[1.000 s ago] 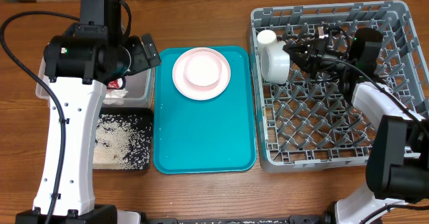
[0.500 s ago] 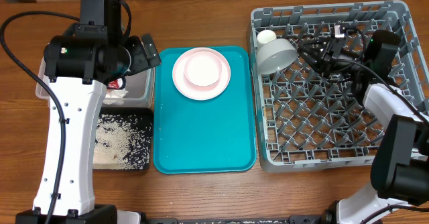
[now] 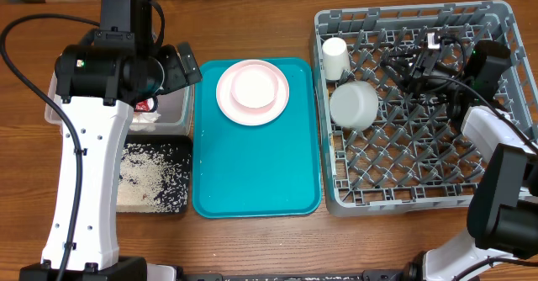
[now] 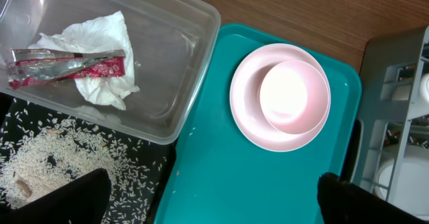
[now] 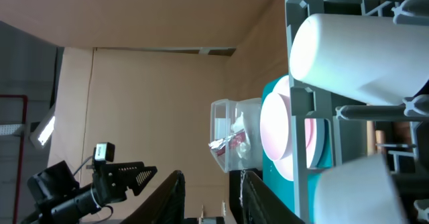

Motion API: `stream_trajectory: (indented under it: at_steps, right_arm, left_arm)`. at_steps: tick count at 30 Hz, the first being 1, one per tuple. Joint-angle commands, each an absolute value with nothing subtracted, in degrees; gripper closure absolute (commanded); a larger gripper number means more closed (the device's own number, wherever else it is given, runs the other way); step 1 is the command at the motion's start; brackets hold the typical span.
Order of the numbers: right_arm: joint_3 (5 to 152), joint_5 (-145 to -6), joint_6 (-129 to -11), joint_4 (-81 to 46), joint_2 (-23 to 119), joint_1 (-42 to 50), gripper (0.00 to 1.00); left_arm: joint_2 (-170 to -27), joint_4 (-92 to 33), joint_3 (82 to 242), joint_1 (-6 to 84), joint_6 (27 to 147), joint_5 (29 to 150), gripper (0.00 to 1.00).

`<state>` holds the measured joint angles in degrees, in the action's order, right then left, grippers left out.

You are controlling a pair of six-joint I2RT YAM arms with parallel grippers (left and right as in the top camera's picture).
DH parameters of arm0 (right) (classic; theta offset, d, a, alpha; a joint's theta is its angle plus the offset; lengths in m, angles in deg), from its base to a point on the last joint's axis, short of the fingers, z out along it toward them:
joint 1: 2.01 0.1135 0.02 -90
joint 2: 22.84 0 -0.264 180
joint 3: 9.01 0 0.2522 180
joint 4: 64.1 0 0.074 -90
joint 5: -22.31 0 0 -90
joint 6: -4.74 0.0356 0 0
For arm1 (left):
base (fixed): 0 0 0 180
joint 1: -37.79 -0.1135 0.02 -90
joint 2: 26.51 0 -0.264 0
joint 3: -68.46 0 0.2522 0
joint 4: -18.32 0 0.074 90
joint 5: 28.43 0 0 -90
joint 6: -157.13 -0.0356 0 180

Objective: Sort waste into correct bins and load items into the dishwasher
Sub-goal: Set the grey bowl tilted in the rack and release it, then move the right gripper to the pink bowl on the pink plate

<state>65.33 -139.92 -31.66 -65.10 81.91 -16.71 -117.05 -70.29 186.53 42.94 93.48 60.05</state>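
One white bowl (image 3: 353, 104) lies in the grey dish rack (image 3: 420, 180), near its left side. The small white cup (image 3: 335, 55) is just beside it, in the rack's corner. The right pincer (image 5: 211, 200) is over the rack, a little apart, holding nothing. A pink bowl (image 3: 255, 87) rests on the pink plate (image 3: 225, 104) on the teal tray (image 3: 252, 180). The napkin (image 4: 100, 83) and red wrapper (image 4: 67, 66) lie in the clear tub (image 4: 181, 63). Rice (image 4: 47, 157) covers the black tray (image 3: 189, 180). The left pincer (image 4: 214, 197) hangs above, wide apart and empty.
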Motion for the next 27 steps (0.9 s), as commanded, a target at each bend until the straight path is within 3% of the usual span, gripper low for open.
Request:
stream_trajectory:
  at_steps: [1, 11, 18, 27]
  right_arm:
    - [65.1, -141.5, -33.3, -65.6, 81.8, -17.2, 0.70]
    - [69.2, -147.4, -31.4, -71.7, 80.6, -17.3, 0.70]
    - [70.5, -131.1, -28.6, -65.9, 78.3, -17.0, 0.73]
    - [75.5, -102.1, -57.9, -37.4, 73.3, -7.1, 0.71]
  left_arm:
    - [-117.3, -70.2, 186.9, 42.7, 92.4, 60.1, 0.00]
    - [-117.3, -70.2, 186.9, 42.7, 92.4, 60.1, 0.00]
    - [-117.3, -70.2, 186.9, 42.7, 92.4, 60.1, 0.00]
    - [-117.3, -70.2, 186.9, 42.7, 92.4, 60.1, 0.00]
